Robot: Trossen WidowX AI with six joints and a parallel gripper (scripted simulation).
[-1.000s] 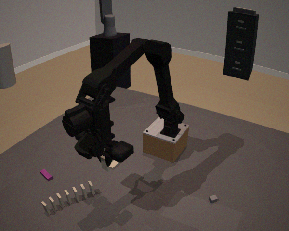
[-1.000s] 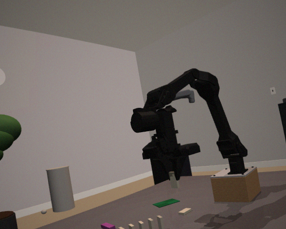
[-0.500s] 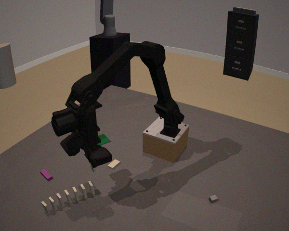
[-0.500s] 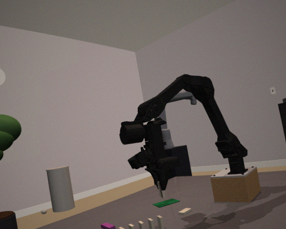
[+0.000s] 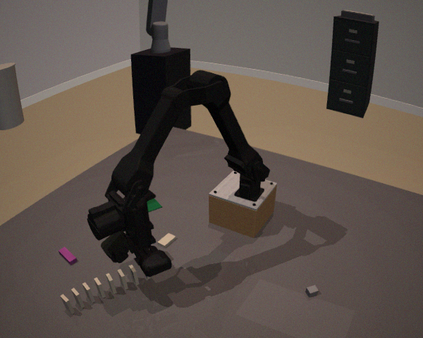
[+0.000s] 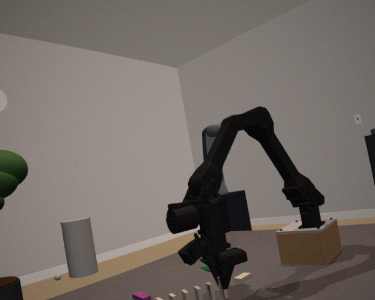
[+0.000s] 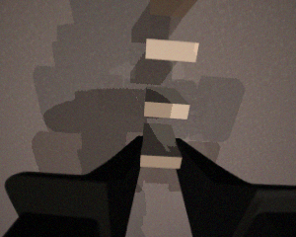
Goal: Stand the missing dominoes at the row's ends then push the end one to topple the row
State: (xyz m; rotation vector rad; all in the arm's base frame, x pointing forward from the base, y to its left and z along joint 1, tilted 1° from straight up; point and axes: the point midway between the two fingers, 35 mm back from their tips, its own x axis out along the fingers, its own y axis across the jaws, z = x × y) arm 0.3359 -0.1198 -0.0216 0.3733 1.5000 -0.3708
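Several cream dominoes stand upright in a row, including the end one nearest the gripper (image 5: 133,275) (image 6: 209,290) (image 7: 167,111). My gripper (image 6: 223,285) (image 7: 158,142) is shut on a domino (image 6: 226,294) (image 7: 161,162), just beyond that end. The held domino is upright, in line with the row and roughly parallel to it, with a gap of about the row's spacing. Its foot is hidden or cut off, so floor contact cannot be told. Another cream domino (image 5: 166,240) (image 6: 242,276) lies flat on the arm-base side of the row.
A magenta block (image 5: 67,255) (image 6: 141,295) lies behind the row's far end. A green sheet (image 5: 154,205) (image 6: 205,268) is partly hidden behind the arm. A small grey cube (image 5: 311,290) lies at the right. The arm's wooden base box (image 5: 230,217) (image 6: 302,248) stands farther back.
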